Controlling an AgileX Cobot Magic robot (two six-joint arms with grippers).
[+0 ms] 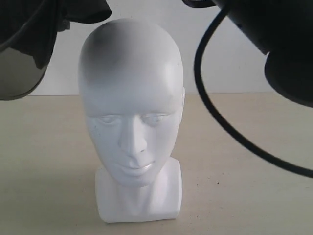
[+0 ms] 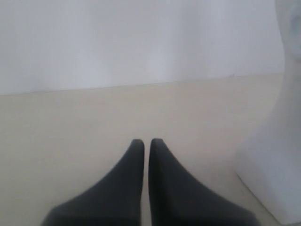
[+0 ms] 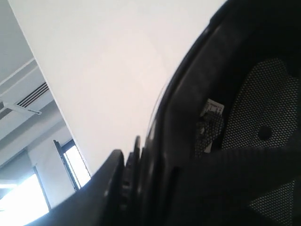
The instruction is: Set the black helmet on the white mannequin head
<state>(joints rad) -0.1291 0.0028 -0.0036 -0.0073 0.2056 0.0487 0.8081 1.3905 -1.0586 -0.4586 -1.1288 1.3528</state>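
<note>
The white mannequin head (image 1: 131, 112) stands upright on the table, facing the exterior camera. Above and to its left hangs the black helmet (image 1: 29, 22), its smoky visor (image 1: 17, 73) dropping beside the head's crown, apart from it. In the right wrist view my right gripper (image 3: 150, 165) is shut on the helmet's rim (image 3: 188, 94), one finger outside the shell and one against the mesh lining (image 3: 263, 122). My left gripper (image 2: 146, 141) is shut with nothing in it, low over the table beside the head's neck base (image 2: 275, 165).
The right arm's black body (image 1: 283, 44) fills the exterior view's upper right, and its cable (image 1: 215, 112) loops down past the head's right side. The beige table (image 1: 44, 171) stretches round the head, with a white wall (image 1: 220, 73) behind.
</note>
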